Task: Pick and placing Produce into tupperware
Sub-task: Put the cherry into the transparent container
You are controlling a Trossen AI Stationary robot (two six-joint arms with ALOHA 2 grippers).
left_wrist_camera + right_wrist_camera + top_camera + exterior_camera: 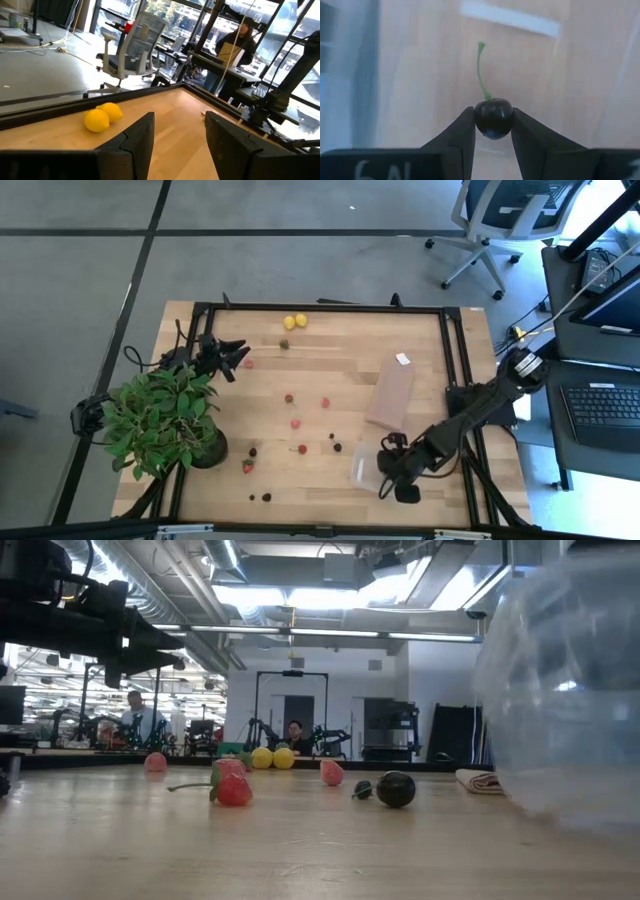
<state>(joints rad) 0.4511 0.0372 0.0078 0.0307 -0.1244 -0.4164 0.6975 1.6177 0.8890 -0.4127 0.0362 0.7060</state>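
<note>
The clear tupperware [360, 466] stands near the table's near-right edge and looms at the right of the low view [565, 690]. My right gripper [386, 463] is at its right side, shut on a dark cherry-like piece [493, 116] with a green stem. My left gripper [236, 358] hovers open at the far left, facing two yellow lemons [102, 117] that lie on the wood [295, 321]. Red and dark produce pieces [296, 423] lie scattered over the table's middle and near part, and some also show in the low view [232, 786]. My right gripper [493, 121] pinches the dark round fruit by its two sides [479, 117] between the ends of its fingers. The green stem [481, 70] points away from the gripper. The fruit hangs clear of the blurred wood behind it.
A leafy potted plant [160, 420] stands at the near left, beside the left arm. A folded pinkish-beige cloth [390, 392] lies just beyond the tupperware. A black frame [320, 307] rims the table. People and office chairs are in the room behind.
</note>
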